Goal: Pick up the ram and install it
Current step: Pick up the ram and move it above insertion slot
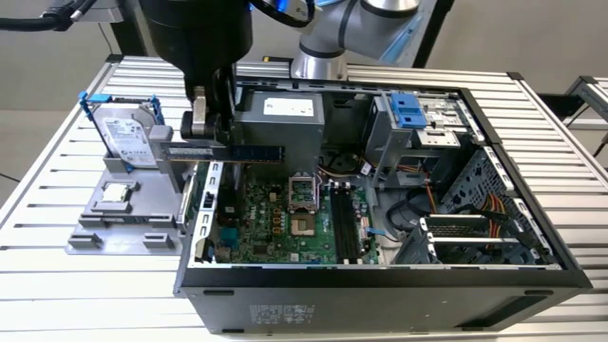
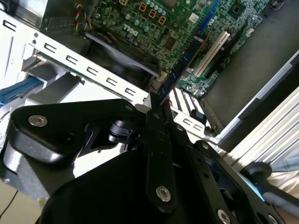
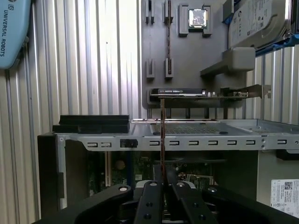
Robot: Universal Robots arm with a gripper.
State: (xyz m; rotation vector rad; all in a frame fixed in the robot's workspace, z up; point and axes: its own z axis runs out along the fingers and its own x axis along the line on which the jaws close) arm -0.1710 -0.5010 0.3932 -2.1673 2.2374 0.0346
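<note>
Half done: pickup complete, install pending. Gripper (image 1: 207,139) clenched on ram (image 1: 252,152), which sits level in air over case wall (image 1: 211,182), at 10 o'clock from black memory slots (image 1: 347,222) in exterior view. Ram clear of motherboard (image 1: 275,221), not seated.

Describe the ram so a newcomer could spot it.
Find the open computer case. Over its wall at the exterior view's left, the end effector grips the ram. Unlike the boxy hard drive nearby, it is a slim dark stick.
</note>
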